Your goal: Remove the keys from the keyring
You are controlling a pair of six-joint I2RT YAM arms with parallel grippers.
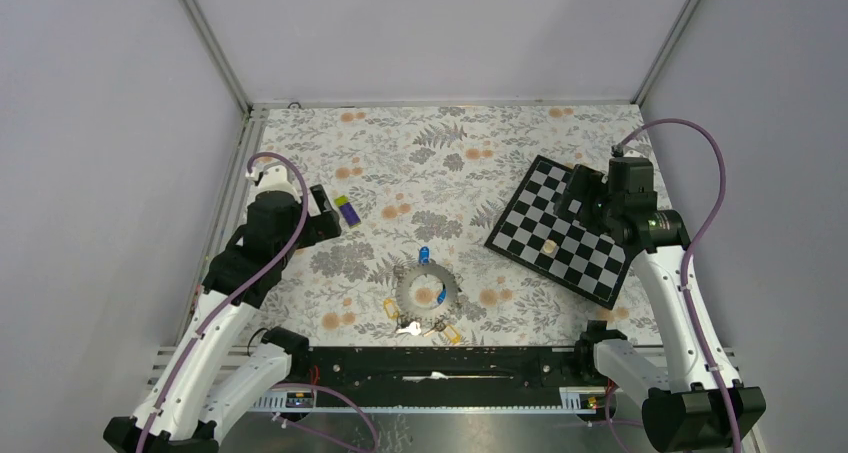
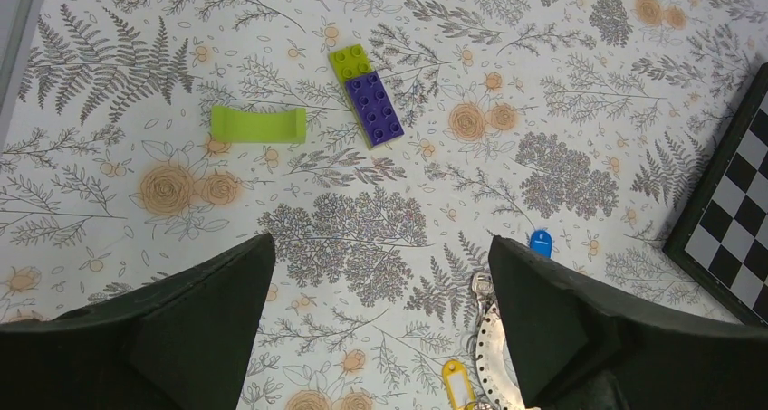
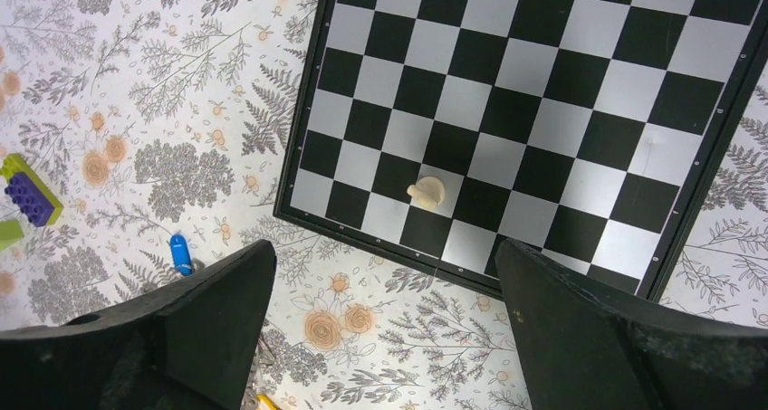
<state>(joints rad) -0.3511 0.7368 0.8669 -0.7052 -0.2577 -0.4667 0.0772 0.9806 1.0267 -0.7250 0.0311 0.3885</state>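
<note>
Your left gripper (image 2: 380, 247) and right gripper (image 3: 385, 247) are both spread wide and empty, well off either side of the keyring (image 1: 427, 291). Probably a start pose. The keys (image 1: 420, 327) are spread around its rim.

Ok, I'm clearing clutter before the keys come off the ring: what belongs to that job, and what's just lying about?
Job:
large flat grey metal keyring
small metal keys, with blue, yellow and silver heads

Lying about:
purple-and-green toy block
lime-green curved piece
black-and-white chessboard
cream pawn on it
</note>
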